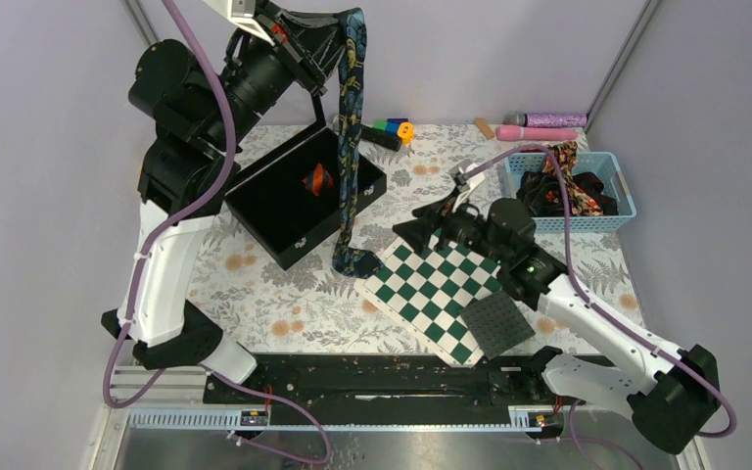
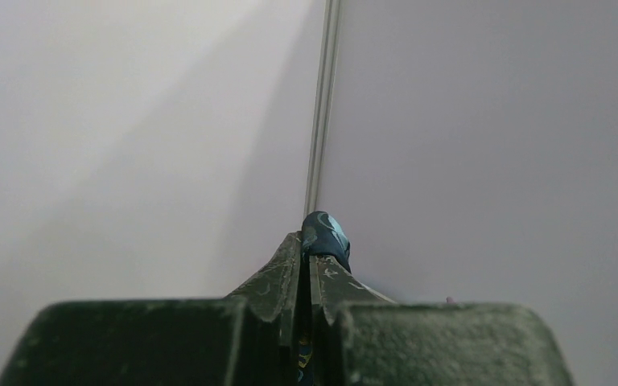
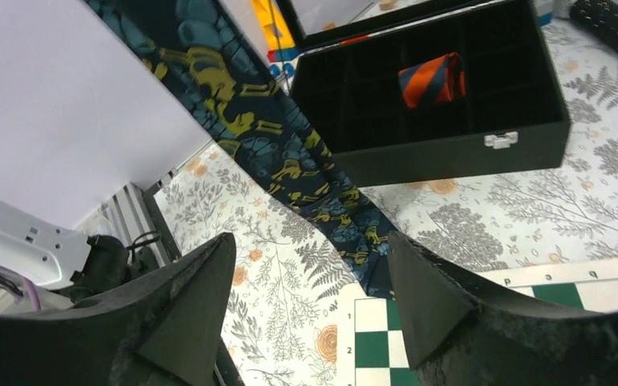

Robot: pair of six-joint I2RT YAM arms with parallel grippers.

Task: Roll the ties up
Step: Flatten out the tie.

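L gripper (image 2: 306,269) is clamping shut on the top end of the navy floral tie (image 1: 348,147), holding it high so it's hanging approx vertical, long axis up-down, tail end resting on the table (image 1: 284,313) at the chequered board (image 1: 431,294) corner. R gripper (image 3: 310,241) is sitting wide open, empty, well above that low end and facing it, so the R arm is looking nearer for starting the roll.

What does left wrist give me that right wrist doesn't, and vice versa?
Left wrist only: the left tool shut on the navy floral tie, its tip poking out. Right wrist only: the open right tool, the black box holding a rolled striped tie, the chequered board corner. Both: that navy tie.
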